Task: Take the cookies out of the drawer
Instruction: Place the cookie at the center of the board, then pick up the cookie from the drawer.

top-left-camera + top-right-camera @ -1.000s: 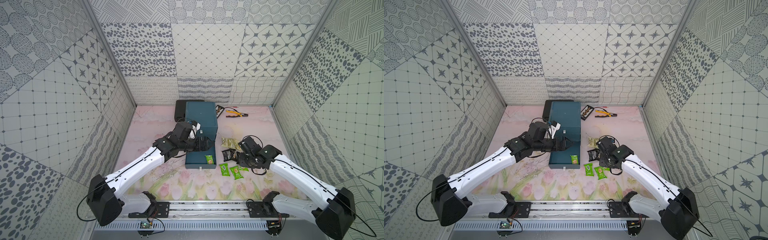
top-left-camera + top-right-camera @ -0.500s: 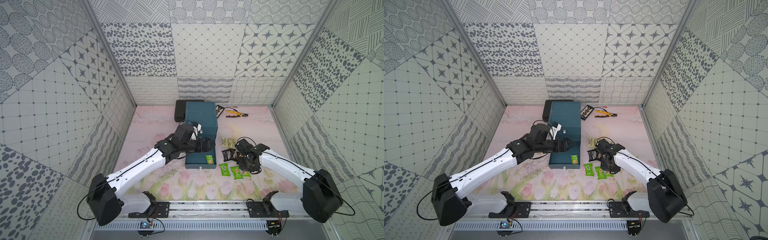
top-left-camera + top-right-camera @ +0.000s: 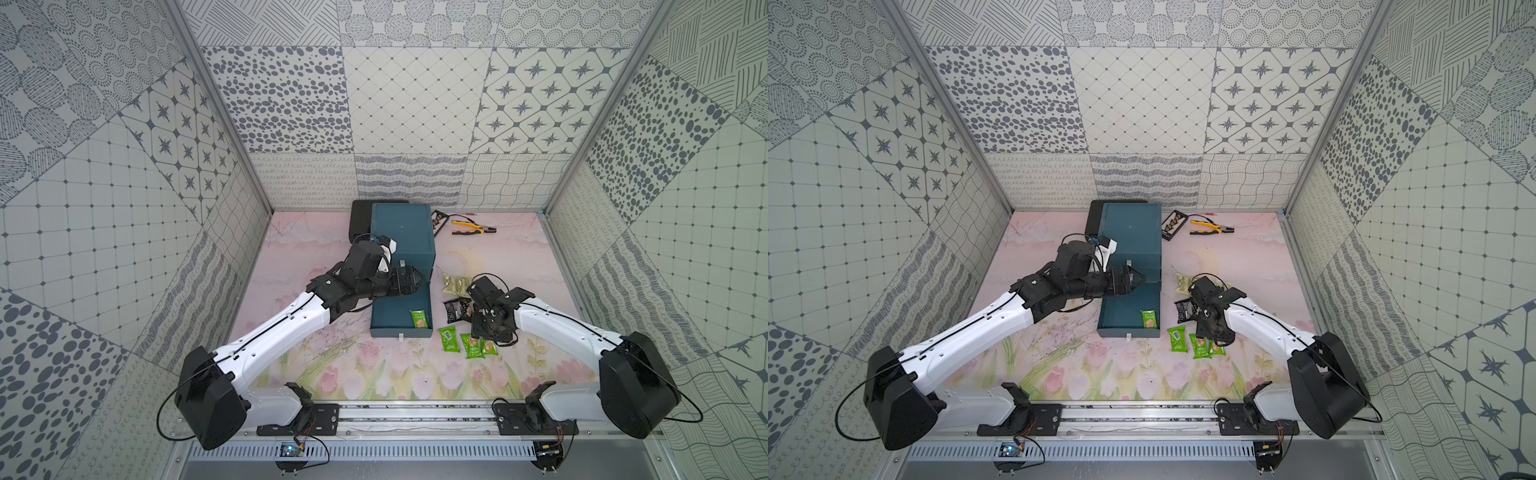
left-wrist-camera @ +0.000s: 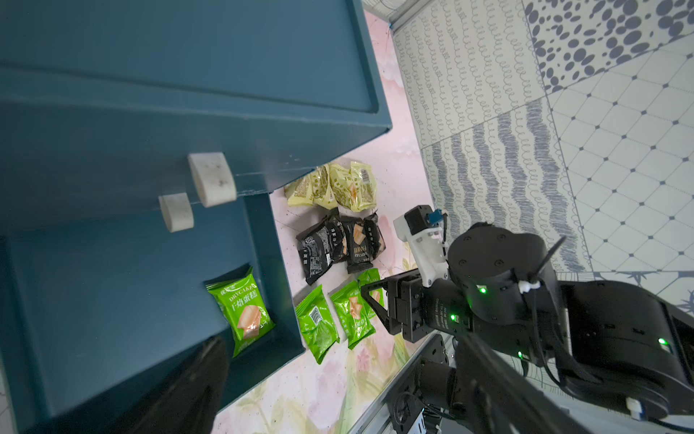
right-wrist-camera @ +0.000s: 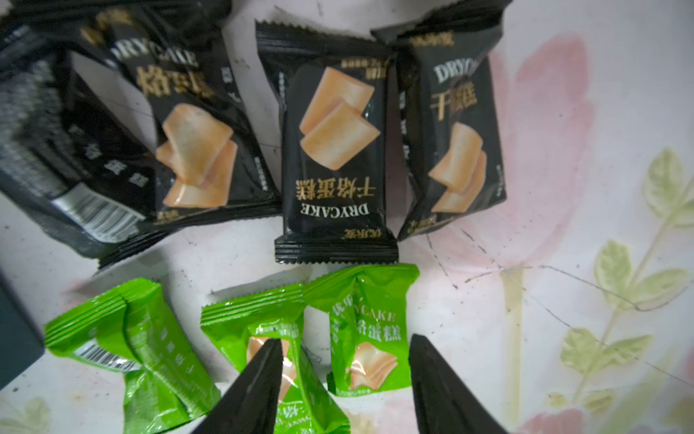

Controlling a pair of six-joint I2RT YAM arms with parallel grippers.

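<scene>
In both top views the left arm stretches from the lower left to a tall teal plastic drawer cabinet [image 3: 401, 232]. Its black left gripper [image 3: 409, 281] hangs over the back of the pulled-out bottom drawer [image 3: 401, 333], and its jaws are wide apart. The right arm bends in from the lower right with its wrist folded down. The right gripper [image 3: 484, 337] points at three bright green foil cookie packets [image 3: 449, 338] on the pink floral table mat [image 3: 332, 365], just right of the drawer. Black cookie packets [image 3: 455, 309] and gold cookie packets [image 3: 455, 284] lie above them in the frame, beside the cabinet. A lone green cookie packet [image 3: 419, 319] lies in the drawer's lower right corner. The left wrist view shows that packet against the drawer's side wall, with a blurred dark finger [image 4: 187, 383] at the bottom edge just beside it and two white drawer handles [image 4: 212, 179] above. In the right wrist view the right gripper's two dark fingertips [image 5: 263, 372] stand apart and grip nothing. One green packet lies on the mat between them, another lies partly behind the left-hand tip, and the black packets fill the upper frame.
</scene>
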